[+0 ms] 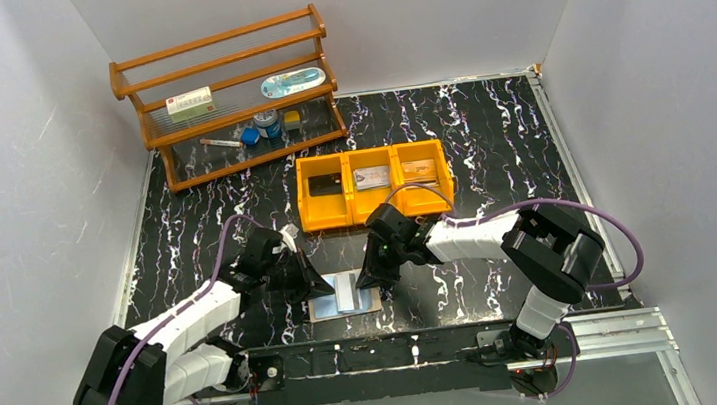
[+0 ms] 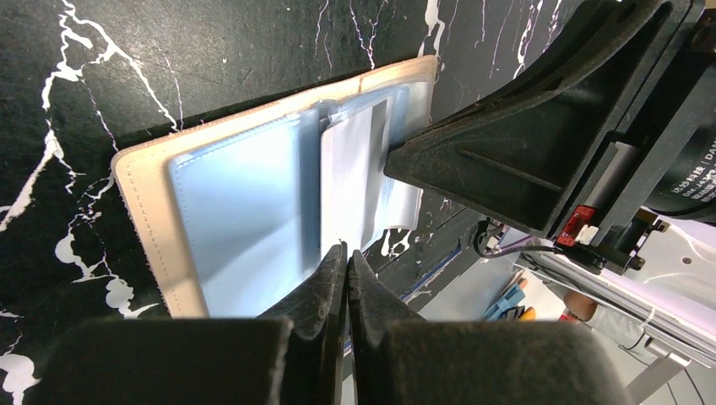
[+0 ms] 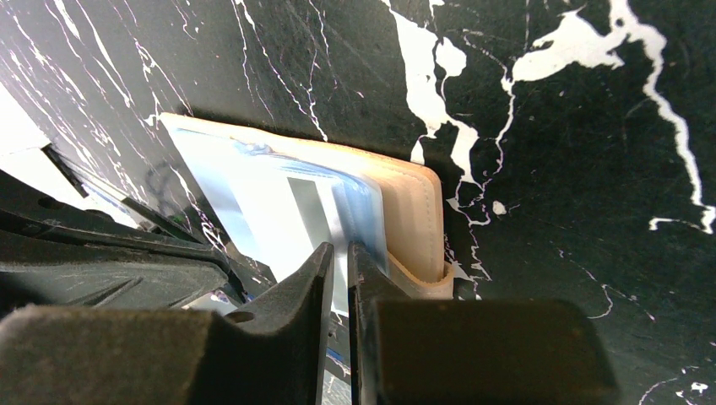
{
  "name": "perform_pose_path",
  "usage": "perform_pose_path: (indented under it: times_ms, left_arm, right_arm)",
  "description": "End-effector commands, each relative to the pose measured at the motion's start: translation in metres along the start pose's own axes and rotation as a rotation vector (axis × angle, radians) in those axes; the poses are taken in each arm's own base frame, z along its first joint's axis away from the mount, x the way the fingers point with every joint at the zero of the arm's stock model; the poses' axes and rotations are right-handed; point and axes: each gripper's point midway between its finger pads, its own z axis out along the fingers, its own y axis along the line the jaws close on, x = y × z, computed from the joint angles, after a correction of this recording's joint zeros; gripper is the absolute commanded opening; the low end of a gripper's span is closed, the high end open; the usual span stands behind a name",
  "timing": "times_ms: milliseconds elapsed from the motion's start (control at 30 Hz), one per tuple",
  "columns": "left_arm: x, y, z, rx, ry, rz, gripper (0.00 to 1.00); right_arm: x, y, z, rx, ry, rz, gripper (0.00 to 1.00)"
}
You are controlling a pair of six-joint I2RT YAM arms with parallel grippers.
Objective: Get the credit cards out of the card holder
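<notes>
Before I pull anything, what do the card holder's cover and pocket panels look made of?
On the card holder, the tan cover looks like matt leather or an imitation, judging by its stitched edge. The pocket panels look like soft glossy plastic, pale blue, with light streaks and wrinkles.

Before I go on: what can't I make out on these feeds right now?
Right wrist: the right gripper covers its own pinch point; card or pocket sheet, unclear.
Left wrist: the right gripper's body hides part of one leaf of the card holder.
Top external: the holder is too small to count any cards left inside.
Top external: the credit cards in the yellow bin are too small to read.
</notes>
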Motion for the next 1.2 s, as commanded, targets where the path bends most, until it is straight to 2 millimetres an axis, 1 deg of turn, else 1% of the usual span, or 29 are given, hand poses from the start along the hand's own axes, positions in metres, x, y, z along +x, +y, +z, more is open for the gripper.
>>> perform_pose_path:
  times_ms: [0,67,133,167,300,467,567,700,800,967,1033,1167]
  left_arm:
    - [-0.005,-0.01,-0.007,0.022,-0.015,0.01,0.0]
    - [-0.005,-0.009,-0.006,0.018,-0.015,0.004,0.02]
    - [-0.004,-0.006,-0.004,0.01,-0.012,-0.008,0.15]
    - [-0.003,-0.004,-0.003,0.005,-0.008,-0.017,0.19]
    - [-0.003,-0.004,0.005,0.017,0.01,-0.048,0.25]
    - [-0.002,-0.004,0.013,0.041,0.025,-0.065,0.29]
    - [0.002,-0.004,0.017,0.064,0.048,-0.08,0.29]
    - [0.007,0.005,0.02,0.051,0.06,-0.105,0.29]
    - [0.01,0.005,0.021,0.064,0.064,-0.112,0.28]
    - [0.011,-0.002,0.021,0.116,0.076,-0.103,0.23]
    - [0.011,-0.008,0.021,0.15,0.075,-0.099,0.18]
    - [0.011,-0.01,0.019,0.167,0.075,-0.105,0.1]
  right_arm:
    - [0.006,-0.06,0.0,0.224,0.0,0.001,0.21]
    - [0.006,-0.06,-0.001,0.224,-0.004,0.001,0.21]
    - [0.006,-0.06,-0.001,0.225,-0.006,0.0,0.21]
    - [0.006,-0.06,-0.002,0.225,-0.005,0.001,0.21]
    - [0.007,-0.061,-0.001,0.222,-0.002,0.003,0.21]
    - [0.007,-0.061,-0.001,0.222,-0.001,0.005,0.21]
    - [0.007,-0.061,-0.001,0.221,-0.001,0.003,0.21]
    - [0.007,-0.06,-0.001,0.219,-0.001,0.004,0.21]
    - [0.007,-0.06,-0.001,0.216,-0.001,0.006,0.21]
    - [0.008,-0.061,0.001,0.213,0.004,0.009,0.21]
    - [0.009,-0.062,0.001,0.213,0.007,0.01,0.21]
    - [0.01,-0.063,0.001,0.215,0.008,0.012,0.21]
